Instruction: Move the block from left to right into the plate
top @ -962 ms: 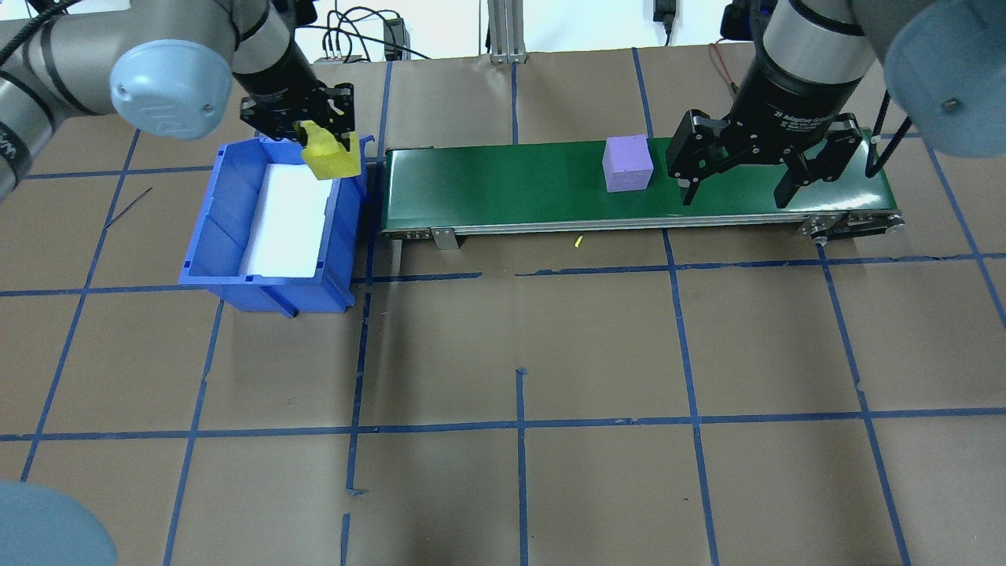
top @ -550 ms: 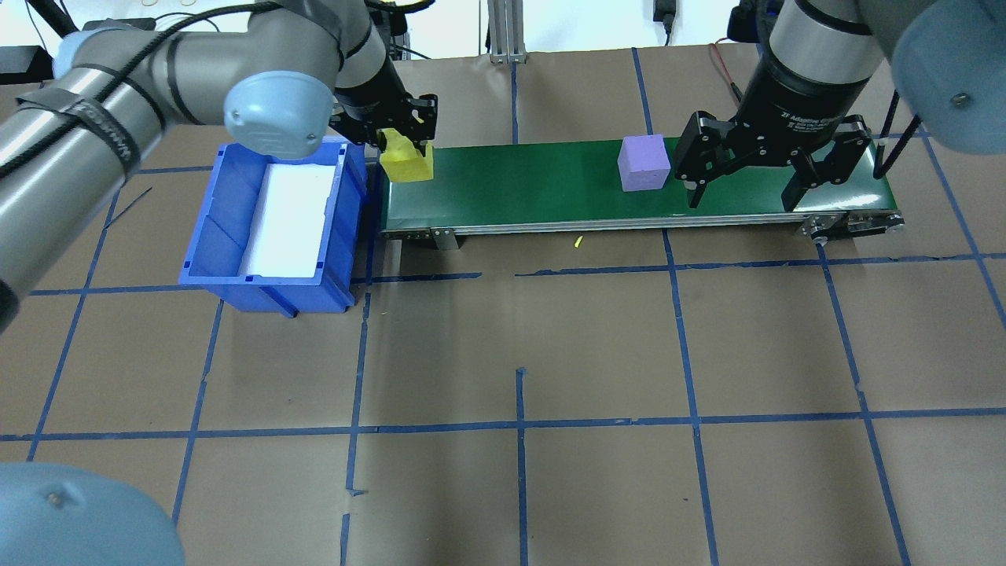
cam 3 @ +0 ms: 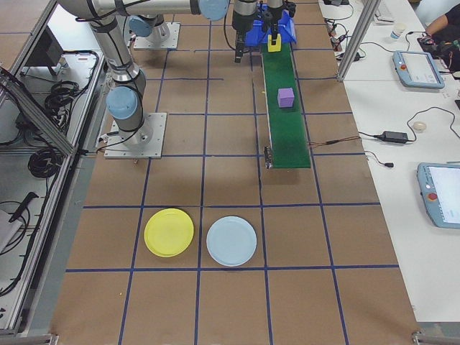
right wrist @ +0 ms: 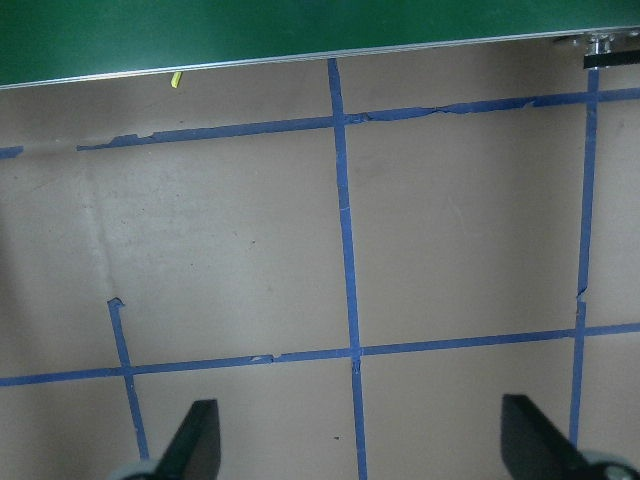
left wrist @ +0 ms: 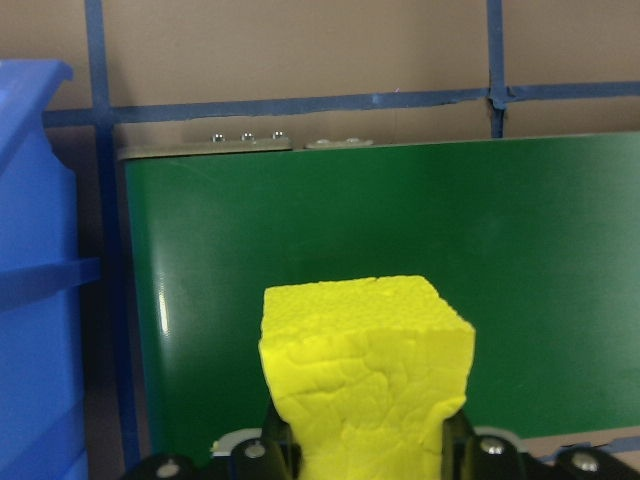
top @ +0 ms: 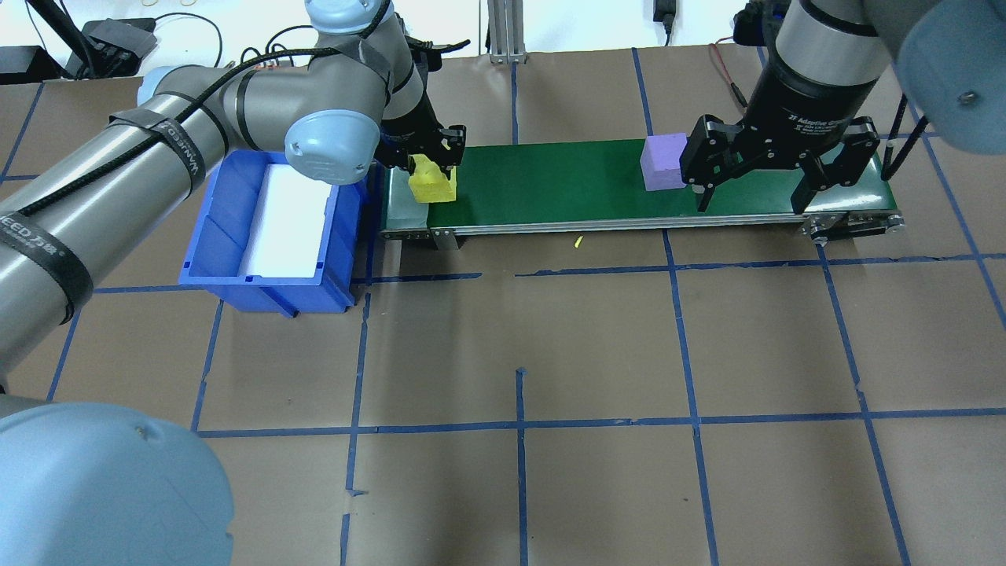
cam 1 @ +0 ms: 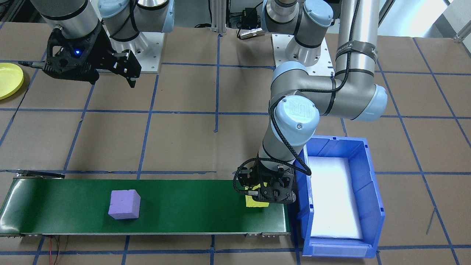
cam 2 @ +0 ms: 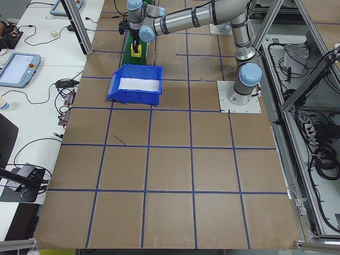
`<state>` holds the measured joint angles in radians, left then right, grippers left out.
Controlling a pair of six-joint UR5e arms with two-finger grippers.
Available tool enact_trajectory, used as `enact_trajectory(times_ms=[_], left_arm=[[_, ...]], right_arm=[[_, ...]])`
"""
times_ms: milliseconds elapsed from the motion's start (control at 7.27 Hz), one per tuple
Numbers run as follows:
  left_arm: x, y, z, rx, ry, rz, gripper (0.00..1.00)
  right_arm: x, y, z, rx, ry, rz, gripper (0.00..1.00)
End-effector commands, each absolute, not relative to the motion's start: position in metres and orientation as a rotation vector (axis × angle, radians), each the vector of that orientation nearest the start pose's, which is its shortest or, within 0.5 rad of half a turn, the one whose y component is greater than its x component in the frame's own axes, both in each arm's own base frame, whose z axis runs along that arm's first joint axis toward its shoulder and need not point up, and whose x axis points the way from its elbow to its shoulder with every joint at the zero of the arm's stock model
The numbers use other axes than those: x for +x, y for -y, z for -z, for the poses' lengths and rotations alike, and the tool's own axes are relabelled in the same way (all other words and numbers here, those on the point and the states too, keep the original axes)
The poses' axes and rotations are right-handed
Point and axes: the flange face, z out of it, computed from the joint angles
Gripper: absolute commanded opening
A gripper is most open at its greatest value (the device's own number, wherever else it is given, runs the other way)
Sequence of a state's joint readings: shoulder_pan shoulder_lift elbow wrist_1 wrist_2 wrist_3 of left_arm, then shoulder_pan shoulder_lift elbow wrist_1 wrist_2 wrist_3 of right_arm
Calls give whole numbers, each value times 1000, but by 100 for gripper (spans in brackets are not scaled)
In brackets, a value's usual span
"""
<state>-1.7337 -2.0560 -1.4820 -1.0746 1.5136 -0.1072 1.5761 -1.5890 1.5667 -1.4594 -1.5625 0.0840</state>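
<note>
On the left of the overhead view, a blue bin (top: 267,228) with a white foam liner sits on the brown paper-covered counter (top: 519,354), just beside the left end of a green conveyor belt (top: 566,185). The left gripper (top: 431,165) is down at that end of the belt, closed on a yellow foam block (top: 432,182). The left wrist view shows the block (left wrist: 365,375) pinched between the two fingers, its top face rough and slightly squeezed, with the belt (left wrist: 400,260) behind it and the bin wall (left wrist: 40,300) at the left edge. In the front-facing view the yellow block (cam 1: 254,201) shows just under the left gripper (cam 1: 265,191), low over the belt beside the bin (cam 1: 342,195); whether it touches the belt cannot be told.

Further right along the belt stands a purple foam cube (top: 662,162), upright and free. The right gripper (top: 750,185) hangs open high over the counter, beside the belt, holding nothing; its fingers (right wrist: 195,445) stand well apart in the right wrist view, with only taped brown paper between them.

The yellow plate (cam 3: 169,232) lies on the counter well apart from the belt, on the robot's right, with a pale blue plate (cam 3: 231,241) just beside it. In the front-facing view only about half of the yellow plate shows.
</note>
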Motion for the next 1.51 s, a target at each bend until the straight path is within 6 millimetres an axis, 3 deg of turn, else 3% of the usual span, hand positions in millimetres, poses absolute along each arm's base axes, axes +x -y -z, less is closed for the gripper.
enact_trajectory(times_ms=[0,138,412,825,962,1238,1375], left_arm=[[-243,625,-284,123,-3201,94,83],[-241,622,-277,147,-3194,110,100],[-237,622,-302,151,-3189,180,100],[-225,582,-383,139,-3137,193,100],[-223,563,-398,141,-3137,177,100],[-215,512,-436,144,-3129,5,100],[-208,481,-463,139,-3123,-55,100]], right_arm=[[135,474,-489,123,-3135,-154,100],[137,472,-488,121,-3132,-164,100],[136,471,-489,123,-3133,-162,100],[136,474,-490,123,-3132,-152,100],[128,483,-477,152,-3132,-178,100],[114,533,-399,185,-3126,-412,100],[99,542,-404,216,-3213,-334,100]])
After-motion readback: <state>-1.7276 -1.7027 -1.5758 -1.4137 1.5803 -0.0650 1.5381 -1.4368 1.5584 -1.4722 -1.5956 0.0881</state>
